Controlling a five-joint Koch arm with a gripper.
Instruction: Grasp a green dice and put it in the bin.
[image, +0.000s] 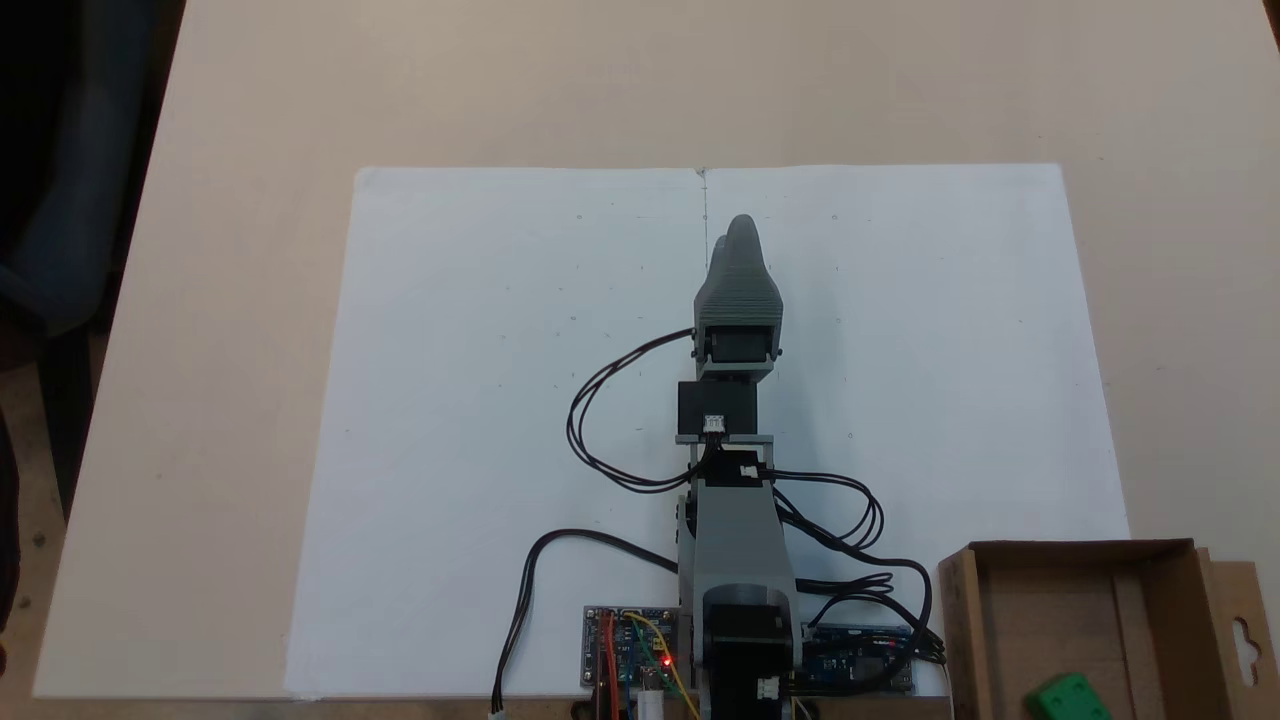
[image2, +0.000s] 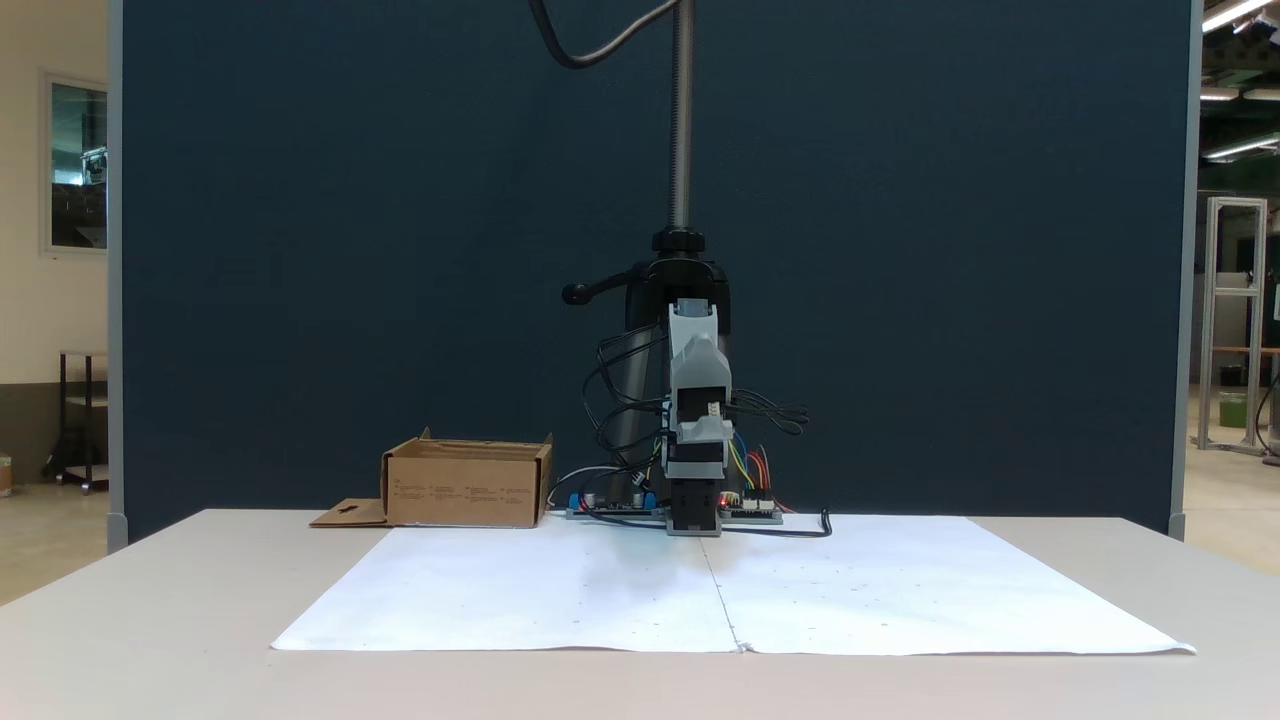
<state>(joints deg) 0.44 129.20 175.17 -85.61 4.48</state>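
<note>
The green dice (image: 1068, 697) already lies inside the bin (image: 1180, 600), near the bottom edge of the top-down fixed view. The bin is a brown cardboard box. It sits on the table (image: 200, 300) just beside the arm's base, off the corner of the white paper (image: 480, 400). Its side flap (image: 1245, 630) with the cut-out slot sticks out flat.

Next to the base lie little circuit boards (image: 630, 648), one with a red light on. Black wires (image: 600, 420) loop out from the arm over the paper.

Further out, the grey claw (image: 737, 235) points away from the base, over the middle of the paper. Its two fingers lie close together, but the claw is part open. It holds nothing.

In the front fixed view the claw (image2: 697, 325) is lifted high above the paper, and the bin (image2: 467, 485) stands to the left of the arm. A dark blue wall (image2: 350, 250) is behind it all
</note>
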